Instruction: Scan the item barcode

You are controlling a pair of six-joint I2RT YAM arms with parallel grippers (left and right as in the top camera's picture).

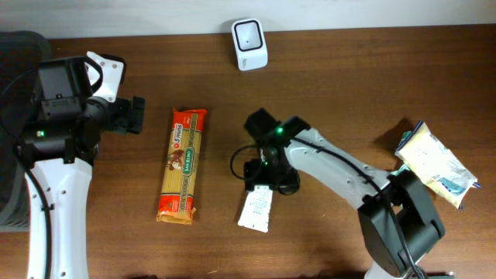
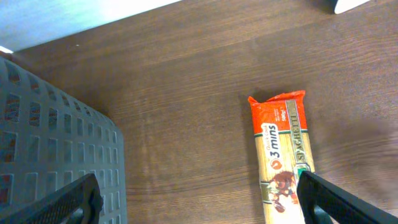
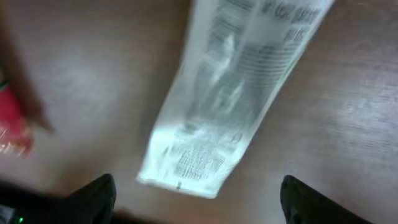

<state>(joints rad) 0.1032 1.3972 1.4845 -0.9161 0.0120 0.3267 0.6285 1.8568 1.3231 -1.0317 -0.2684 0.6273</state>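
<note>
1. Nearest the robot's side, the white packet (image 1: 256,211) lies flat on the wooden surface (image 1: 325,93), a little slanted. Its upper end is tucked under the right claw. In the right wrist view its print is blurred. A block of fine printing sits near the lower end, but I cannot tell whether that is the barcode.
2. The right claw (image 1: 263,184) hangs directly over the packet and is released. Its two fingers (image 3: 99,196) stand wide apart on either side of the packet, and neither one touches it.
3. To the left, an orange-red and green spaghetti pack (image 1: 183,164) lies flat, running lengthwise away from the robot. It is clearly apart from the white packet.
4. On the right side, a crinkled pale-yellow bag with blue edges (image 1: 434,164) rests near the right arm's lower links, well apart from that arm's claw.
5. Farther back on the left, the left claw (image 1: 137,115) hovers over bare wood just left of the spaghetti pack's far end. It is released and empty, with its fingers spread wide and nothing between them. A grey mesh basket (image 2: 56,155) sits beside it on its left.
6. Farthest away, the white scanner (image 1: 249,44) stands at the back edge of the surface. It is well apart from the white packet and from both claws.
</note>
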